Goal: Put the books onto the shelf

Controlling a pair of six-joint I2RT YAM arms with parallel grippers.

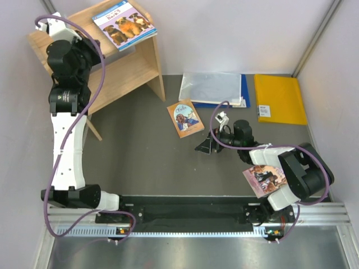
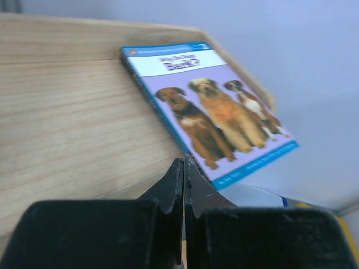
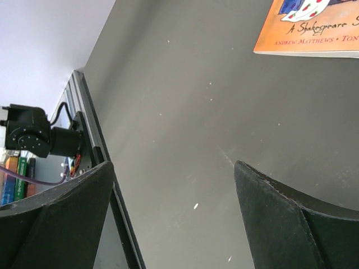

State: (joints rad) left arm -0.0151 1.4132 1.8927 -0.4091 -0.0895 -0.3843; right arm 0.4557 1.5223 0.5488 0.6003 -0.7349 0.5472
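The dog book (image 1: 124, 23) lies atop the wooden shelf (image 1: 120, 75), overhanging its edge, as the left gripper (image 2: 183, 168) sits closed and empty before it; the right gripper (image 3: 174, 165) gapes wide near the orange book (image 1: 185, 117) on the table (image 1: 140, 162).

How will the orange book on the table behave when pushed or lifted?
The orange book looks thin and lies flat, so catching its edge is probably hard. Likely light and slightly floppy. It may slide on the dark table.
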